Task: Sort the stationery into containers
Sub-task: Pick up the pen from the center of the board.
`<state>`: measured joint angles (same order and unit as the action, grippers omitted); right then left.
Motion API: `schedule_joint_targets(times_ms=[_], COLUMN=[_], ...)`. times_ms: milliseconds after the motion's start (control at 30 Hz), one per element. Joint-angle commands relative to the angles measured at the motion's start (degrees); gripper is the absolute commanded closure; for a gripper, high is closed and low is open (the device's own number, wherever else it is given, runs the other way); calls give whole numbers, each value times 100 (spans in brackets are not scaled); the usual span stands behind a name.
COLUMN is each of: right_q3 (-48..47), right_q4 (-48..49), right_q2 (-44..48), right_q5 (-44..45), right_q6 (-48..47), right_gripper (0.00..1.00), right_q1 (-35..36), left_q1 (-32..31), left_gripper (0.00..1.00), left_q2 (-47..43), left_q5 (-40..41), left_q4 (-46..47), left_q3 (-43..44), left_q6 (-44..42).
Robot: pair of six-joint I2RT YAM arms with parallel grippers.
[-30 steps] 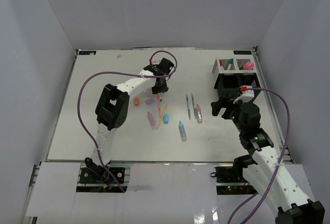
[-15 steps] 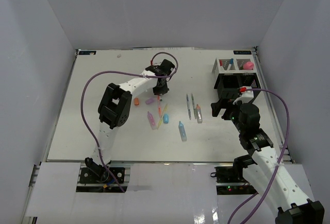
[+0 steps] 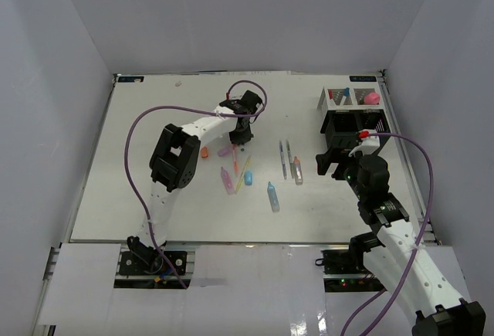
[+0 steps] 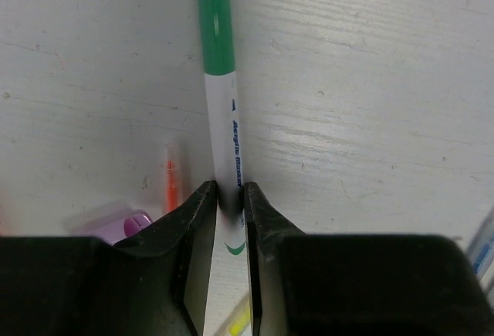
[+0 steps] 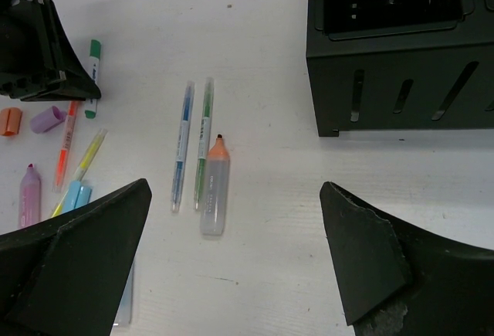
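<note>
My left gripper (image 4: pixel 229 197) is shut on a white pen with a green cap (image 4: pixel 224 120), gripping its barrel low over the table (image 3: pixel 139 158). In the top view this gripper (image 3: pixel 241 137) is at the far middle of the table, above the scattered stationery. My right gripper (image 5: pixel 231 220) stands open with nothing between its fingers, just in front of the black organizer (image 5: pixel 394 81). An orange-tipped marker (image 5: pixel 214 189), a blue pen (image 5: pixel 181 147) and a green pen (image 5: pixel 204 143) lie below it. The containers (image 3: pixel 347 123) stand at the far right, with the white mesh compartments (image 3: pixel 351 98) behind the black part.
More stationery lies near the left gripper: an orange pen (image 5: pixel 65 147), a yellow pen (image 5: pixel 86 157), a purple piece (image 5: pixel 48 118), an orange piece (image 5: pixel 10 120), a pink marker (image 5: pixel 29 193). A blue marker (image 3: pixel 272 195) lies nearer me. White walls enclose the table.
The left gripper's jaws have closed on the green-capped pen, and its arm has shifted slightly. The right arm has not moved.
</note>
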<state>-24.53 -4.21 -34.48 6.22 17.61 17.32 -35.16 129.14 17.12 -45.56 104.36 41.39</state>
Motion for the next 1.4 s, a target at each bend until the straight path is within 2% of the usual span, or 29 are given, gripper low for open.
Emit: schedule_joint_targets(times_ms=[0,267,400,500,600,700,967,1167,1367], right_q3=[10,-95,-280,-560,-982,-1674,-2940,-3760,-4305], right_q4=[131,96,87,113,157,105,157,69,-1], right_q2=[64,117,38,-189,-549,-1112,-2543,-3511,-4101], right_q5=[29,-155,-419,-867,-1289,-1702,-2387,-2652,-2617], right_q6=[-38,-126,-117,32,199,348,823,937,1008], right_gripper=[3,4,4,4,5,5,6,7,9], right_q1=[-18,-27,-27,-27,-18,-18,87,464,851], left_q1=[18,9,-105,-237,-369,-570,-782,-835,-870], left_gripper=[69,90,91,93,94,94,92,89,89], left_q2=[49,-169,-556,-1072,-1749,-2460,-4115,-4853,-5197], left_q5=[-78,-192,-394,-552,-789,-1026,-1895,-2143,-2143], left_q4=[-67,38,433,995,1933,2742,4124,4503,4811], left_q3=[269,348,314,-28,-739,-1844,-3586,-4204,-4582], left_q6=[10,-130,-736,-1456,-2177,-3106,-4497,-4815,-4912])
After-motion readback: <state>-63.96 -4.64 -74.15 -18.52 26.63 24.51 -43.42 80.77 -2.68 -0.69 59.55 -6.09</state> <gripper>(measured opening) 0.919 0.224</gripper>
